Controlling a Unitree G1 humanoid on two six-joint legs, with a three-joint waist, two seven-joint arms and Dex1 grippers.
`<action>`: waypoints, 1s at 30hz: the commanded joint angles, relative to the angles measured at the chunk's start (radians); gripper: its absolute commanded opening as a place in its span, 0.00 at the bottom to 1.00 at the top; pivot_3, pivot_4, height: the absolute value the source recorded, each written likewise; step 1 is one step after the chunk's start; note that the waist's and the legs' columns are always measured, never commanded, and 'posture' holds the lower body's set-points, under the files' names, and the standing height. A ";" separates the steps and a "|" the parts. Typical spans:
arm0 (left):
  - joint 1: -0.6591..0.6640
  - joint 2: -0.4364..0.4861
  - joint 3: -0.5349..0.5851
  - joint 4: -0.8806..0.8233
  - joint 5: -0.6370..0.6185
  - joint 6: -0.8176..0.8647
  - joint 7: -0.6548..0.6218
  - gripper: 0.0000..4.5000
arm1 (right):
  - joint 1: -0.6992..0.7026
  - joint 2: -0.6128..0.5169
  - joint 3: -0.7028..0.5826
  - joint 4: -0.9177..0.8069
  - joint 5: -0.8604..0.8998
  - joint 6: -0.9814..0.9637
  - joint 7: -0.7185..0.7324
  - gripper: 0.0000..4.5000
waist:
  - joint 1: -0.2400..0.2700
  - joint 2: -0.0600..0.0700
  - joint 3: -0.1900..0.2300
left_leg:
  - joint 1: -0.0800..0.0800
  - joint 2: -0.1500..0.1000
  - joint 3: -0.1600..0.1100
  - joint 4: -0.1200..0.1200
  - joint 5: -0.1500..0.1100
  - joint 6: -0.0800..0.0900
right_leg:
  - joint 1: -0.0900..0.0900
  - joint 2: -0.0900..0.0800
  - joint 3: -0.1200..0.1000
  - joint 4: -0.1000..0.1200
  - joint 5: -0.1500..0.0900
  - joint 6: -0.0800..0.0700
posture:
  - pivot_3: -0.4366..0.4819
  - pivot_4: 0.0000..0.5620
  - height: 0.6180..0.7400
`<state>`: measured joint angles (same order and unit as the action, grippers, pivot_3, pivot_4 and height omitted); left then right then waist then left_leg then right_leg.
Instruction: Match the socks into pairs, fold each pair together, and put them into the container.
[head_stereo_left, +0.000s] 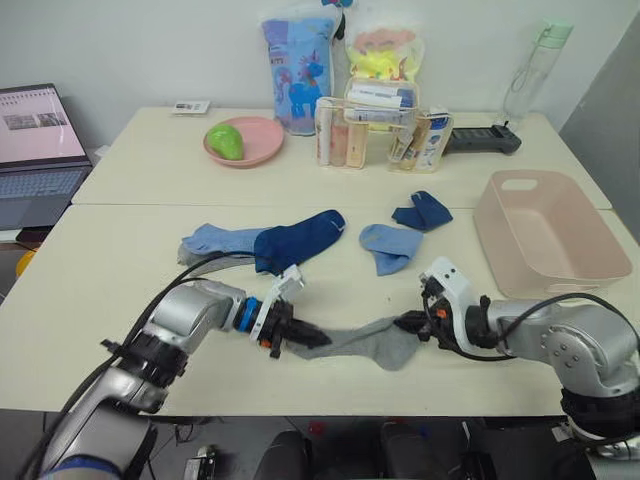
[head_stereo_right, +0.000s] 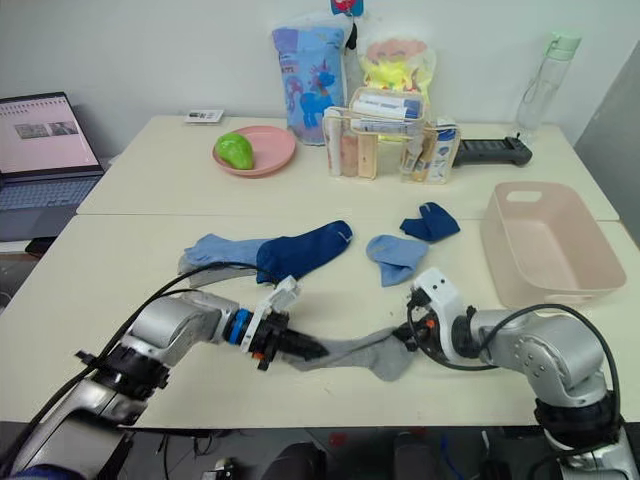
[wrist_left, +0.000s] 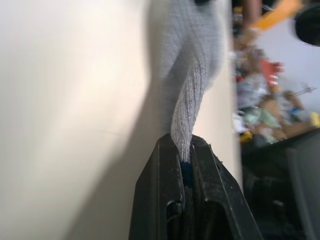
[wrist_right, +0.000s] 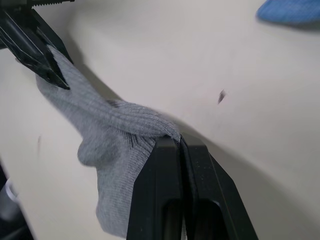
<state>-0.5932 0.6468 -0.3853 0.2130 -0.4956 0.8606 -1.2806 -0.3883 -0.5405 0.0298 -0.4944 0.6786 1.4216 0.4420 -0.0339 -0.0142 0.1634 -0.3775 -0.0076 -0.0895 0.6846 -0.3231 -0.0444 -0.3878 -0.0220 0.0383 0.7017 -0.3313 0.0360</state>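
A grey sock (head_stereo_left: 372, 343) is stretched between my two grippers near the table's front edge. My left gripper (head_stereo_left: 312, 339) is shut on its left end (wrist_left: 186, 134), and my right gripper (head_stereo_left: 410, 324) is shut on its right end (wrist_right: 150, 131). A navy sock (head_stereo_left: 298, 240) lies over a light blue sock (head_stereo_left: 218, 239) behind my left arm, with a second grey sock's edge (head_stereo_left: 200, 262) showing beneath them. Another light blue sock (head_stereo_left: 389, 246) and a folded navy sock (head_stereo_left: 423, 212) lie mid-table. The pink-beige container (head_stereo_left: 600, 272) stands at the right.
A round pink plate (head_stereo_left: 262, 143) with a green fruit, a clear organiser of tubes (head_stereo_left: 380, 130), soft bags, a bottle (head_stereo_left: 532, 70) and a black device (head_stereo_left: 486, 139) stand along the back. A laptop (head_stereo_left: 35, 150) sits to the far left.
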 joint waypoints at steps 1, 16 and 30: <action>-0.017 -0.023 0.030 0.035 0.032 -0.013 0.027 0.00 | -0.028 0.019 -0.002 0.004 -0.019 -0.044 -0.015 0.01 | 0.001 0.000 0.000 | -0.002 0.000 -0.001 0.002 0.000 0.000 | -0.001 0.000 0.000 0.000 0.000 0.000 | 0.48 0.27 0.69; -0.051 -0.050 0.299 0.016 0.069 -0.220 0.206 0.78 | 0.090 -0.114 -0.023 -0.157 -0.113 -0.301 0.014 1.00 | 0.002 0.000 0.000 | -0.006 -0.001 -0.006 0.012 -0.002 0.003 | -0.003 0.000 -0.001 0.008 0.000 0.001 | 0.48 0.27 0.69; 0.163 -0.020 0.224 -0.183 0.209 -0.493 0.201 1.00 | 0.396 0.152 -0.078 -0.301 -0.131 -0.305 -0.231 1.00 | 0.010 0.000 -0.001 | -0.004 -0.003 -0.007 0.012 -0.001 0.002 | -0.001 -0.001 -0.001 0.010 0.000 0.000 | 0.48 0.27 0.69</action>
<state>-0.4183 0.6394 -0.1525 0.0098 -0.3241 0.4260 -1.1081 0.0026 -0.3886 -0.0512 -0.7651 0.5659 1.1336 0.2323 -0.0240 -0.0140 0.1627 -0.3818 -0.0102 -0.0967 0.6969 -0.3245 -0.0424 -0.3890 -0.0228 0.0380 0.7111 -0.3316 0.0365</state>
